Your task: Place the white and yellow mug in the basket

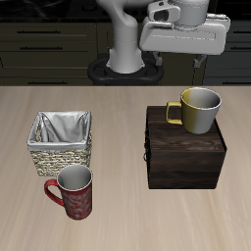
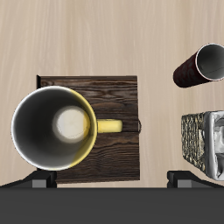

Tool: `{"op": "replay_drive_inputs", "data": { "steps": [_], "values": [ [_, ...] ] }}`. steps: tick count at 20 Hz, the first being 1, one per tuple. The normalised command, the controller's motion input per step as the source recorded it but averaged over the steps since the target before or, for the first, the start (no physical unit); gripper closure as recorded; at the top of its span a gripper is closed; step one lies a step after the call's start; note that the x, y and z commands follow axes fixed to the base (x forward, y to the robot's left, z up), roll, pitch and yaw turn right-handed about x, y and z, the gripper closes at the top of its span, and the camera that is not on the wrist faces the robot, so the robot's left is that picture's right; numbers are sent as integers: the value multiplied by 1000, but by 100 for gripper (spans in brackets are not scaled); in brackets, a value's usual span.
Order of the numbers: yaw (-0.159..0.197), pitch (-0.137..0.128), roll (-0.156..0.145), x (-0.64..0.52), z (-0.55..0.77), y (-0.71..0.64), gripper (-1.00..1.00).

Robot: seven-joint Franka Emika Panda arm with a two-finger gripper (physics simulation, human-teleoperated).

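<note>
Pale wood tabletop (image 1: 127, 221), dark cabinets behind. Olive-yellow mug w/ whitish inside (image 1: 199, 109) sits upright on dark brown wooden box (image 1: 186, 162), untouched; tan wicker basket w/ shiny cloth lining (image 1: 61, 142) is well apart, nothing in it. Gripper (image 1: 186, 31) hangs above mug, holding nothing; fingertips barely visible, opening can't be told. Grasp, lift, carry, drop all remain. Dark red patterned mug (image 1: 72, 192) stands just beside basket, nearer front edge, likely no obstacle.

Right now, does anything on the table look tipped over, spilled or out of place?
Nothing is tipped or spilled. The white and yellow mug stands upright on the dark wooden box, near its back edge. The red mug and the basket sit upright on the table.
</note>
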Motion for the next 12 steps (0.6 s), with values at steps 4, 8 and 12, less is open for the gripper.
{"op": "replay_drive_inputs", "data": {
  "steps": [4, 8, 12],
  "values": [
    [-14, 0, -7, 118, -25, -39, -100],
    [-3, 1, 5, 73, -204, 70, -100],
    [1, 11, 15, 59, -222, 45, -100]
  ]
}}
